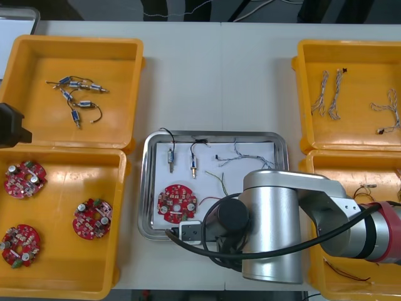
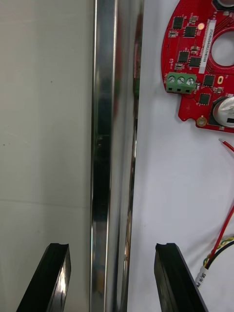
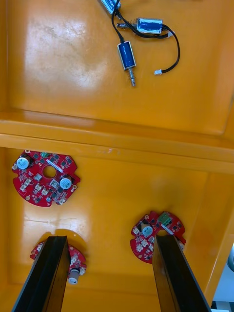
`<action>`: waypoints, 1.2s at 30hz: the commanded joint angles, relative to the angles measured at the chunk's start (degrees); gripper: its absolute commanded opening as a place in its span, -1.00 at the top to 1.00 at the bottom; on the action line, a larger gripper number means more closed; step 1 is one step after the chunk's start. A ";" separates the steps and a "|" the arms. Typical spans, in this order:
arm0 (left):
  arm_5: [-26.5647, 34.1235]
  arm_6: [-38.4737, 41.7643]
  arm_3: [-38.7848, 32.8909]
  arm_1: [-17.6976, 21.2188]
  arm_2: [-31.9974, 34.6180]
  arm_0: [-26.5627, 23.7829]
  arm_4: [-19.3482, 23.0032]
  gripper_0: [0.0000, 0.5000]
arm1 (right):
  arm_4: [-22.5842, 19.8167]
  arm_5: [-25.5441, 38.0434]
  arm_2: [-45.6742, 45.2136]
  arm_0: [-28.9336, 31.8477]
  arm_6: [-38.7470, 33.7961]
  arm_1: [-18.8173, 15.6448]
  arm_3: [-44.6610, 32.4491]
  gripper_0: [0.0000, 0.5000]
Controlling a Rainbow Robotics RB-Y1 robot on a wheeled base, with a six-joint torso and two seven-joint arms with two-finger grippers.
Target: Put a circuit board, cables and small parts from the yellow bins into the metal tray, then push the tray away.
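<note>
Light table (image 1: 188, 63), yellow bins (image 1: 62, 150) either side. At near rim of metal tray (image 1: 146, 188): right gripper (image 2: 112, 248), fingers apart astride rim, holding nothing. Inside, on white: red circuit board (image 1: 177, 203), then small metal parts (image 1: 170, 160), cables (image 1: 244, 152). Over binned boards (image 3: 45, 178) at left: left gripper (image 3: 109, 239), spread, empty.

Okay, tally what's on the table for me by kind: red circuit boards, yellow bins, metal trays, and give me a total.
Red circuit boards: 4
Yellow bins: 4
Metal trays: 2
Total: 10
</note>
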 commanded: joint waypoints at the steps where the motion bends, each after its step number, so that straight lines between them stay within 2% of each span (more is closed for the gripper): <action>1: 0.42 -6.94 -2.03 -1.70 1.68 1.30 -1.46 -1.00 | 1.69 -0.21 2.62 -1.64 -3.45 1.79 0.04 -1.00; 17: 0.42 -7.47 -2.03 -2.32 1.68 2.18 -1.28 -1.00 | 4.24 -0.21 3.41 -1.11 -5.91 7.59 7.60 -1.00; 26: 0.42 -7.47 -2.03 -2.32 1.68 2.88 -1.11 -1.00 | 5.73 -0.39 4.11 -1.11 -6.44 7.85 8.22 -1.00; 28: 0.42 -7.47 -2.03 -2.32 1.68 2.88 -1.02 -1.00 | 5.82 -0.47 4.11 -1.11 -6.44 7.68 8.22 -0.68; 30: 0.42 -7.47 -2.03 -2.32 1.68 2.88 -1.02 -1.00 | 6.00 -0.56 4.20 -1.11 -6.44 7.59 8.04 0.03; 32: 0.42 -7.47 -2.03 -2.32 1.68 2.88 -1.02 -1.00 | 6.08 -0.56 4.11 -1.11 -6.26 7.59 8.04 0.56; 33: 0.42 -7.47 -2.03 -2.32 1.68 2.88 -1.02 -1.00 | 6.17 -0.47 4.11 -1.11 -6.17 7.59 7.95 0.72; 36: 0.42 -7.47 -2.03 -2.32 1.68 2.88 -1.02 -1.00 | 6.35 -0.56 4.11 -1.20 -6.00 7.59 7.95 0.87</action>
